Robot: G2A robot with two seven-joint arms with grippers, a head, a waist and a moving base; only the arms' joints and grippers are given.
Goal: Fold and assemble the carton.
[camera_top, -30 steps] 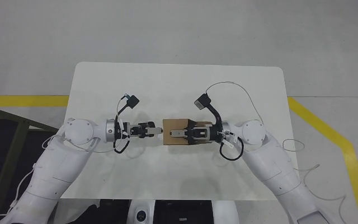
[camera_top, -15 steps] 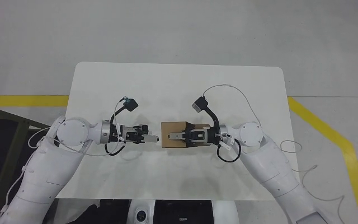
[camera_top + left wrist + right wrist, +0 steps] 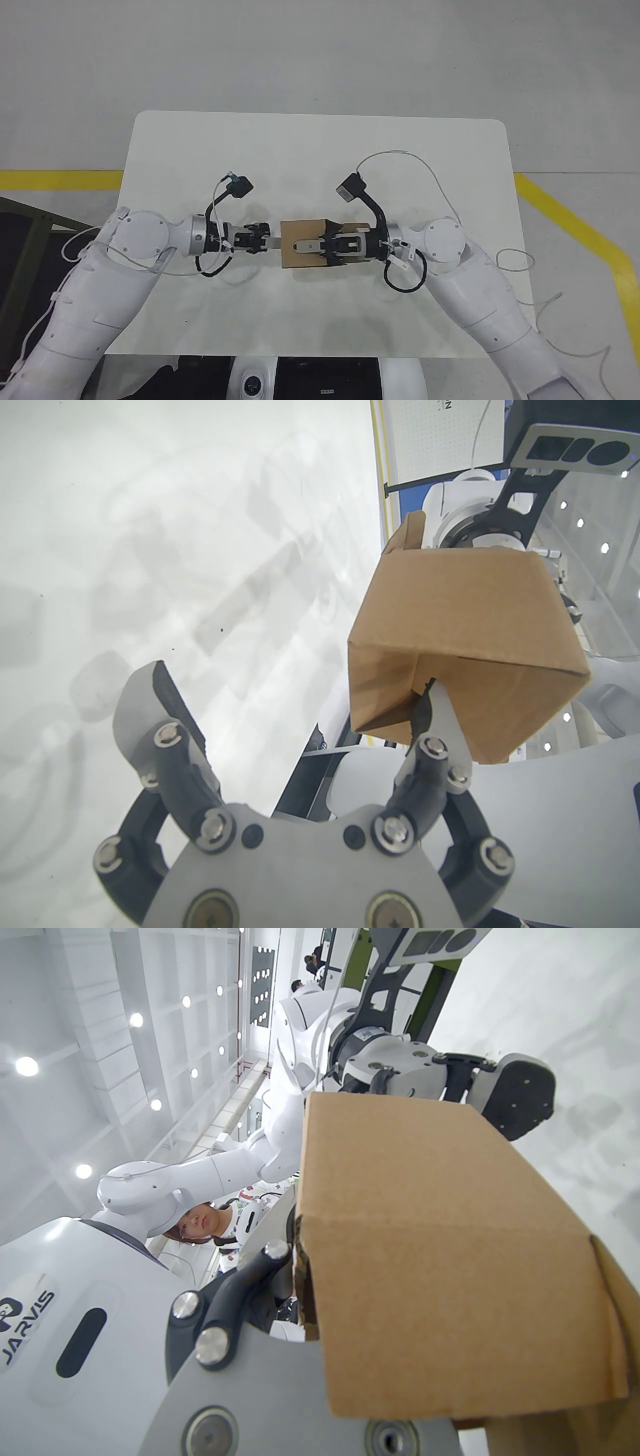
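A small brown carton (image 3: pixel 300 243) is held above the white table (image 3: pixel 200 150), near its middle. My right gripper (image 3: pixel 316 243) is shut on the carton, one white finger lying along its top face and the other hidden behind the cardboard (image 3: pixel 440 1253). My left gripper (image 3: pixel 272 240) stands open at the carton's opposite end. In the left wrist view one of its fingertips (image 3: pixel 432 700) reaches into the carton's open end, while the other finger (image 3: pixel 160 695) hangs free beside the box.
Yellow floor tape (image 3: pixel 60 180) runs past both sides of the table. A dark stand (image 3: pixel 20 240) sits off the table's left edge. Cables (image 3: pixel 410 155) loop from the right arm above the tabletop.
The right gripper has carried the carton a little to the left. The left gripper barely moved and now meets the carton's end.
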